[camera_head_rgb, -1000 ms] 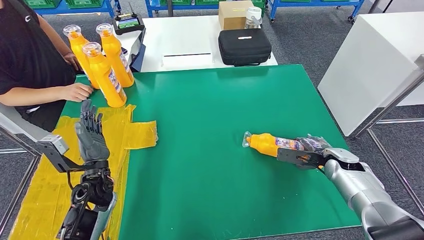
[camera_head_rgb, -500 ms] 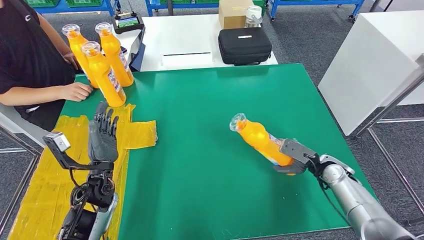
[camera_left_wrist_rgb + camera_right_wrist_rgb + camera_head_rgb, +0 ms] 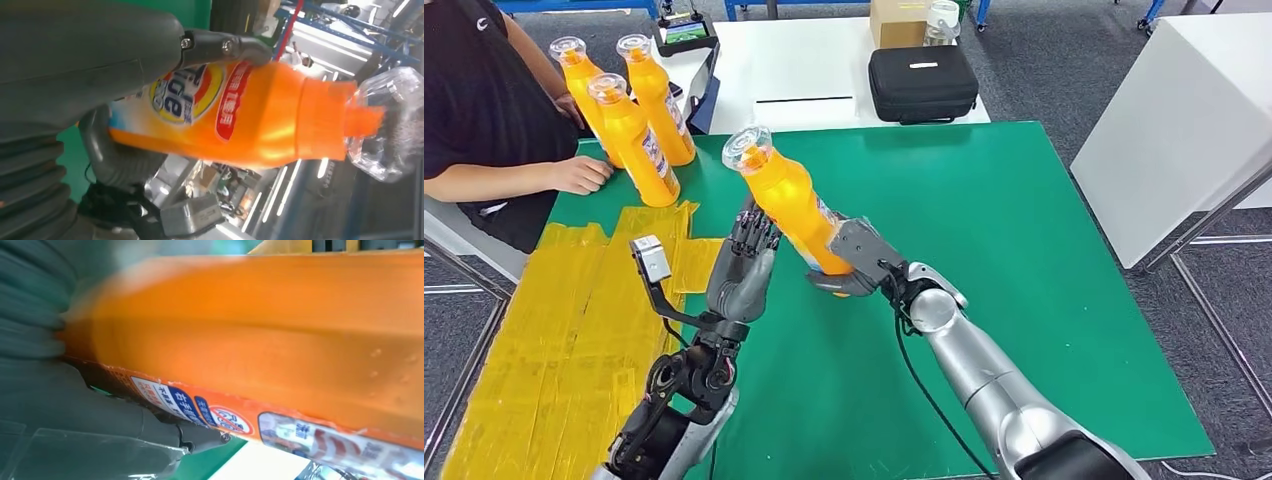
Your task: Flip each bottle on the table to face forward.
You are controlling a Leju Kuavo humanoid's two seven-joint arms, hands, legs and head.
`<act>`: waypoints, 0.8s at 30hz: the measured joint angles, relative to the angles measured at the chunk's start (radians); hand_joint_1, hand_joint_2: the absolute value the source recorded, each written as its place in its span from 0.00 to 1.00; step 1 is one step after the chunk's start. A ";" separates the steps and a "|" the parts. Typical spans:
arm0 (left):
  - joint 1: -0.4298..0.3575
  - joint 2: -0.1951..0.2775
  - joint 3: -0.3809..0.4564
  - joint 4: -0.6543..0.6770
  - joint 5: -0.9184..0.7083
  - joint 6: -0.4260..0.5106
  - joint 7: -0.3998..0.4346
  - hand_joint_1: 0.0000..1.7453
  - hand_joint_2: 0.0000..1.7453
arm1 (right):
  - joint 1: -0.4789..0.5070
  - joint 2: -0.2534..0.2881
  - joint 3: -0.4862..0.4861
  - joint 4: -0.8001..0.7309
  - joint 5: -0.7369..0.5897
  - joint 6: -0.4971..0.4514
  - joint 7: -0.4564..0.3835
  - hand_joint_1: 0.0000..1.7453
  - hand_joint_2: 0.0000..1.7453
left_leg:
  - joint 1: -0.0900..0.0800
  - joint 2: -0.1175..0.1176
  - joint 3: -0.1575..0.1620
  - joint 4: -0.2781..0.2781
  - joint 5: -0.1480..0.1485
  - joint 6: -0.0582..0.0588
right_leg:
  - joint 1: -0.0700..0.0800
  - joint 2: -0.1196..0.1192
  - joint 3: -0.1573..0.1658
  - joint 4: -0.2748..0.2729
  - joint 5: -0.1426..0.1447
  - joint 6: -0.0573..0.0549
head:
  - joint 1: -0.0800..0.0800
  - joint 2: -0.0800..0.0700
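Note:
An orange bottle (image 3: 789, 200) with a clear cap (image 3: 747, 148) hangs tilted above the green table (image 3: 1024, 260), cap up and leaning left. My right hand (image 3: 856, 263) grips it at its base. My left hand (image 3: 744, 265) stands upright just left of the bottle, fingers (image 3: 754, 232) straight and close against its side. In the left wrist view the bottle (image 3: 260, 115) shows its printed label, and the thumb (image 3: 220, 46) lies along its edge. The right wrist view looks along the bottle (image 3: 260, 330) from very close. Three more orange bottles (image 3: 636, 150) stand upright at the table's far left corner.
A person sits at the far left with a hand (image 3: 579, 175) resting by the standing bottles. Yellow sheeting (image 3: 564, 310) covers the table's left side. A black case (image 3: 922, 82) and a cardboard box (image 3: 898, 20) sit on the white table behind. A white cabinet (image 3: 1184, 110) stands right.
My right hand has lifted the bottle off the table's right side and carried it up and left to the middle. My left hand has swung right to meet it.

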 joint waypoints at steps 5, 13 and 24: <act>-0.004 0.011 -0.015 -0.002 -0.004 0.004 -0.020 0.00 1.00 | -0.006 0.022 0.003 0.022 -0.022 0.001 -0.005 1.00 1.00 | -0.002 0.000 -0.003 0.000 0.000 0.000 | -0.001 0.000 -0.002 0.000 0.000 0.000 | 0.000 0.000; -0.015 0.015 -0.032 -0.017 -0.062 0.064 -0.036 0.00 1.00 | -0.030 0.048 0.013 0.042 -0.028 0.008 0.011 1.00 1.00 | -0.002 0.000 -0.004 0.000 0.000 0.000 | -0.001 -0.001 -0.002 0.000 0.001 0.000 | 0.000 0.000; -0.016 0.016 -0.017 -0.020 -0.076 0.132 -0.074 0.00 1.00 | -0.073 0.099 0.069 0.098 0.006 -0.004 0.015 1.00 1.00 | -0.001 0.000 -0.004 0.000 0.001 0.001 | -0.001 -0.001 -0.003 0.000 0.000 0.000 | 0.000 0.000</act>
